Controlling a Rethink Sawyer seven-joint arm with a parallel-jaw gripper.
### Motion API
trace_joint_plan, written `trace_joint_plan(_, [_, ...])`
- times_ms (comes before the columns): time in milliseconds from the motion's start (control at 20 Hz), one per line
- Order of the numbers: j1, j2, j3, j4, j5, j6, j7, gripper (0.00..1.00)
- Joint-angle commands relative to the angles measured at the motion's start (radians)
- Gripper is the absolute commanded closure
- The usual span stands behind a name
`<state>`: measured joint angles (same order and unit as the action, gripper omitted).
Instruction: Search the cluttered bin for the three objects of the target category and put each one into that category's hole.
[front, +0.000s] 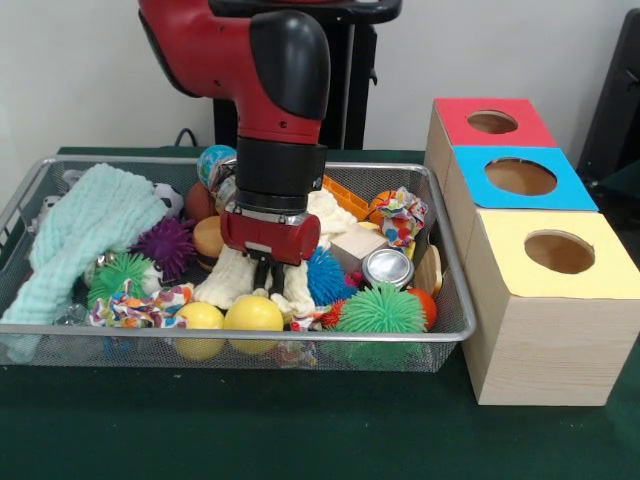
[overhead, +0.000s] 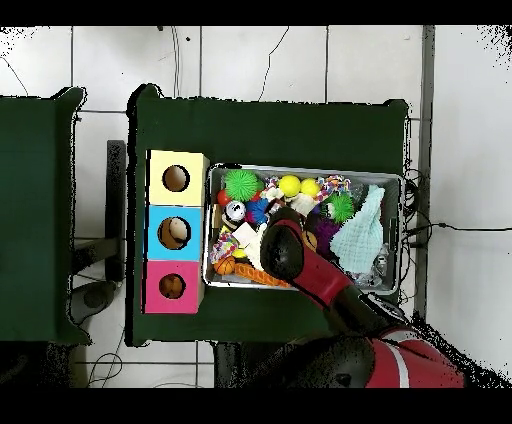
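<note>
The red and black arm (front: 270, 90) reaches down into the wire mesh bin (front: 60, 340), its gripper (front: 268, 275) low among the clutter, just above a cream plush toy (front: 240, 275) whose long axis runs from the bin's front toward its back. The dark fingertips look close together against the plush; whether they grip it cannot be told. Around it lie two yellow balls (front: 253, 314), a green spiky ball (front: 380, 310), a blue spiky ball (front: 325, 275), a silver can (front: 387, 267) and a mint cloth (front: 85, 235). Beside the bin stands a box with red (front: 492, 122), blue (front: 520, 177) and yellow (front: 559, 252) holes
</note>
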<state>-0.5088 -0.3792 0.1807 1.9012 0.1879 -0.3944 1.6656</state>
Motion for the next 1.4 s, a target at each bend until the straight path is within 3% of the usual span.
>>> trace_joint_plan(50, [-0.041,-0.018,0.047,0.012,-0.007,0.086,0.221,1.00])
trace_joint_plan(300, [-0.071,-0.265,0.013,0.107,0.023,0.326,0.165,1.00])
trace_joint_plan(500, [-0.073,-0.388,-0.028,0.122,0.030,0.477,0.136,1.00])
trace_joint_plan(750, [-0.115,-0.446,-0.017,0.122,-0.001,0.565,0.124,1.00])
trace_joint_plan(1400, [-0.184,-0.498,0.038,0.150,-0.009,0.623,0.117,1.00])
